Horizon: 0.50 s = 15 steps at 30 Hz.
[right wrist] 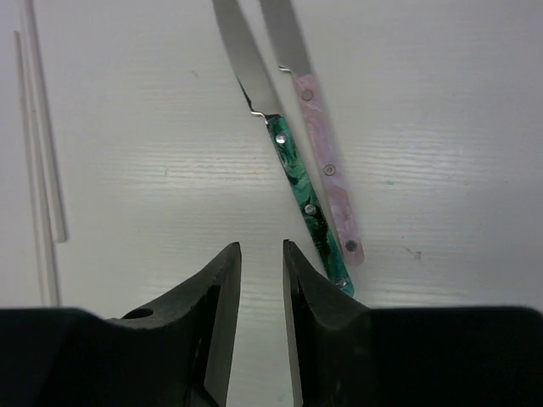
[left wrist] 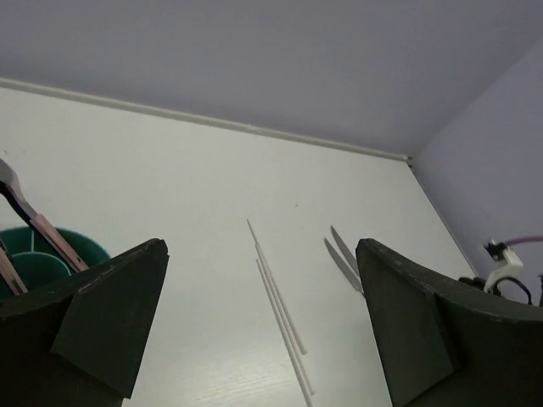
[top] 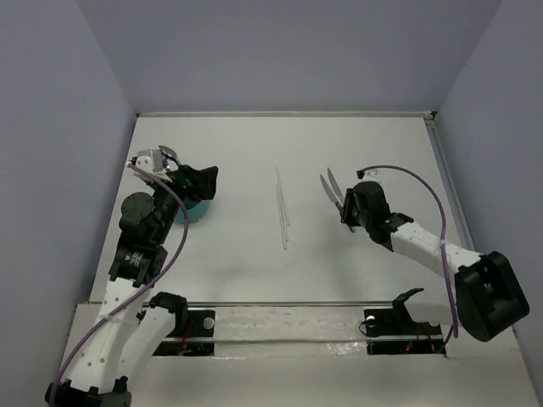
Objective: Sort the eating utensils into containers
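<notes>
A teal cup (left wrist: 59, 254) sits at the lower left of the left wrist view with pink-handled utensils (left wrist: 38, 222) standing in it; from above, the cup (top: 201, 212) is partly hidden under the left arm. My left gripper (left wrist: 260, 248) hovers beside it, wide open and empty. Two knives lie side by side on the table, one green-handled (right wrist: 299, 182) and one pink-handled (right wrist: 327, 170). My right gripper (right wrist: 261, 248) is low over the table just left of the green handle's end. Its jaws stand a narrow gap apart with nothing between them.
A few thin white sticks (top: 282, 208) lie lengthwise mid-table between the arms, and those white sticks (right wrist: 41, 170) also show at the right wrist view's left edge. Grey walls enclose the table on three sides. A purple cable (top: 424, 191) loops over the right arm.
</notes>
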{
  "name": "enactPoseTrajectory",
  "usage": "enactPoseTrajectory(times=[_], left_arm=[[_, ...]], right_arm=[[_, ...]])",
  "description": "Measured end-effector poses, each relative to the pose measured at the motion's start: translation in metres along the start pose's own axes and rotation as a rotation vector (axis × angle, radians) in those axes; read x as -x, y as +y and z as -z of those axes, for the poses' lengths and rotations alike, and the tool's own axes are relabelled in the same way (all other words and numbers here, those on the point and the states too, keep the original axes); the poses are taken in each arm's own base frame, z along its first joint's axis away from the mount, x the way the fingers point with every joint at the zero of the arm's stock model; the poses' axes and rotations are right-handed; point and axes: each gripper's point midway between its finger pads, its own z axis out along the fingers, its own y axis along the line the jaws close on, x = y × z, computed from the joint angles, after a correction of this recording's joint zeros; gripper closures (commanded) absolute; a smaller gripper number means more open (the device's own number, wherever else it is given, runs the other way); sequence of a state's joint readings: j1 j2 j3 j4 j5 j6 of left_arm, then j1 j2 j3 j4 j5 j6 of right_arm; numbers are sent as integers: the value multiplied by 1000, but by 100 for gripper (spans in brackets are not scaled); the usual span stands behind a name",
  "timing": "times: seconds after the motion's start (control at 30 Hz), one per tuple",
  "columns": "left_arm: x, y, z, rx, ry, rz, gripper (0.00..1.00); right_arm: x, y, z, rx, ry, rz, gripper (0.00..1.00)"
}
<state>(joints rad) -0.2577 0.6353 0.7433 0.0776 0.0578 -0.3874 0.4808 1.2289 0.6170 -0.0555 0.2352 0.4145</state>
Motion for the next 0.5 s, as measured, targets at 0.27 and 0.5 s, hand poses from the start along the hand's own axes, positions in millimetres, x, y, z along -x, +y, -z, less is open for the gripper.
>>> enactPoseTrajectory(times=[0.27,0.5], left_arm=[[-39,-21,12,-123,130,-2,3],[-58,-52,28,-242,201,-40,3]], right_arm=[[-17,-12,-30,-53,174,-21,52],[-16,-11,-38,-89,236,-11,52]])
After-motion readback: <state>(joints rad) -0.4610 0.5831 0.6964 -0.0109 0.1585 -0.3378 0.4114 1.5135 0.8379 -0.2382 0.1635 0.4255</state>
